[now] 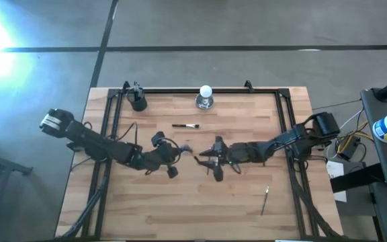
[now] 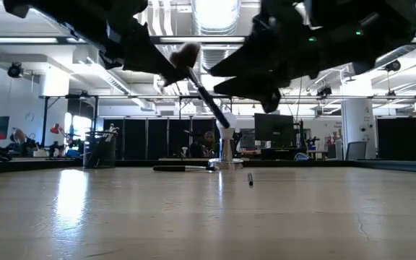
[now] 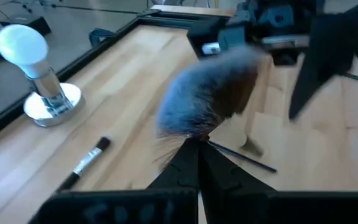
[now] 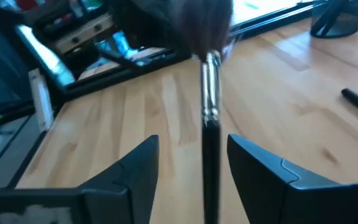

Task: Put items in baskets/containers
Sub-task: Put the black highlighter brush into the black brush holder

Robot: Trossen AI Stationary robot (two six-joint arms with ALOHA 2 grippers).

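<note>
Fluffy brush hangs mid-air over the worktop centre, pinched by the left gripper. Right gripper fingers spread wide around the handle, not holding. Right should take it as the left lets go; then on to the black cup, back-left corner; drop handle-first.

The fluffy brush is blurred at its head in the right wrist view, its handle cut off by the picture's edge. In the left wrist view its bristles hide part of the right gripper. The cup's contents are too small to tell.
</note>
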